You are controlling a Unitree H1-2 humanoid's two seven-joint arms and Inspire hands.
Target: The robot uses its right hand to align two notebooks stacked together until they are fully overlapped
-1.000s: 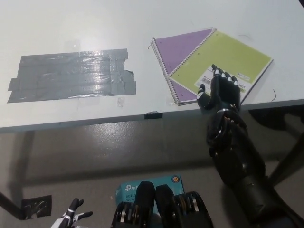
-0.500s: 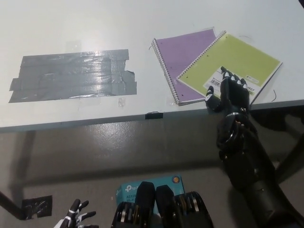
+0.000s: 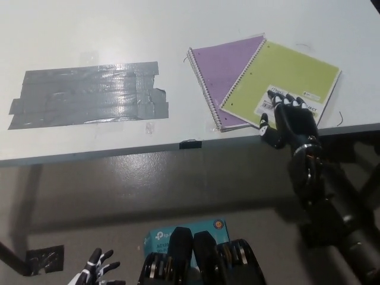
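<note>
Black right hand [image 3: 291, 122] lay flat, fingers spread, on the yellow-green spiral notebook [image 3: 285, 77] – askew over the purple spiral notebook [image 3: 225, 65] at the white table [image 3: 178, 35] edge – white left hand [image 3: 95, 272] low, apparently splayed.

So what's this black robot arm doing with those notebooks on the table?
The robot's black right hand is resting flat on the near corner of a green notebook, which lies skewed on top of a purple notebook near the edge of the white table. The two are far from lined up: much of the purple cover shows to the left. The white left hand hangs low, away from the table, fingers apart. A patch of grey tape is stuck to the tabletop.
</note>
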